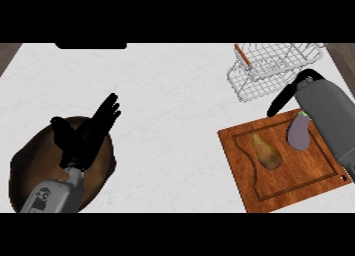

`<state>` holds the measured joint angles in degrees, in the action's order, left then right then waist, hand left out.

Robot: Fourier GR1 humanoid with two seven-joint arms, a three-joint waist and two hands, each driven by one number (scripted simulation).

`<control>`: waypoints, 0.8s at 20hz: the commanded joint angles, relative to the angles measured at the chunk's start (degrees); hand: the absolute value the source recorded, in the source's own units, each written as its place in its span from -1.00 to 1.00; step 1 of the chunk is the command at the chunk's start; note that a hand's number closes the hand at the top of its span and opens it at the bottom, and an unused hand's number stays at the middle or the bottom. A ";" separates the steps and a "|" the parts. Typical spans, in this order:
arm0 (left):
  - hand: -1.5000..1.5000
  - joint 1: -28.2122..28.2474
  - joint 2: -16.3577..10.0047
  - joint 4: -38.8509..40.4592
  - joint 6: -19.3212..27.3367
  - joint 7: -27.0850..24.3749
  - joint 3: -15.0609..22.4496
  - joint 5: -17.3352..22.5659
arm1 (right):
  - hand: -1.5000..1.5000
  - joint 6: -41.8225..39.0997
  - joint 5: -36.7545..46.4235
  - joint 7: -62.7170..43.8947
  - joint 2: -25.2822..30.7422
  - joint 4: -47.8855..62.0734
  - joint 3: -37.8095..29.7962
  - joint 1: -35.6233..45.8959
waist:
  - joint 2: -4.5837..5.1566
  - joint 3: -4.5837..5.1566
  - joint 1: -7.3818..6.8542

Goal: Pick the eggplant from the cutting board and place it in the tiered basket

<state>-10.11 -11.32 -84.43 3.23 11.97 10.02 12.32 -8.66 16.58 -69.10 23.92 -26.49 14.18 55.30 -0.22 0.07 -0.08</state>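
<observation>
Eggplant (pixel 299 134) just beside R hand (pixel 287 97).

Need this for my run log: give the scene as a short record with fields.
eggplant: lying on the cutting board, beside the right forearm, not yet in the basket
other item: yellow-brown item on the board, left of the eggplant
tiered basket: wire, beyond the board's far edge
right hand: between board and basket
left hand: open, above a brown oval dish
</observation>
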 commanded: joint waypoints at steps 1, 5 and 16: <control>0.00 -0.08 -1.33 1.89 -2.13 -0.29 -2.22 1.53 | -1.00 -0.18 1.37 -11.61 -1.00 1.03 0.42 0.69 | 0.05 0.01 0.23; 0.00 0.04 -0.05 -1.26 -0.66 1.66 -0.87 0.30 | -1.00 1.26 2.31 -9.69 -0.75 0.01 0.45 -1.85 | -0.12 -0.03 0.42; 0.00 -0.23 0.99 0.47 -0.93 0.26 -1.68 -1.30 | -1.00 2.38 2.96 -7.33 0.53 -0.22 -2.44 -3.77 | 0.14 -0.04 0.23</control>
<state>-9.26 -10.91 -85.12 2.23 12.32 8.68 11.50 -5.84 19.57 -67.34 23.88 -26.96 13.10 51.00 -0.26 0.04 0.32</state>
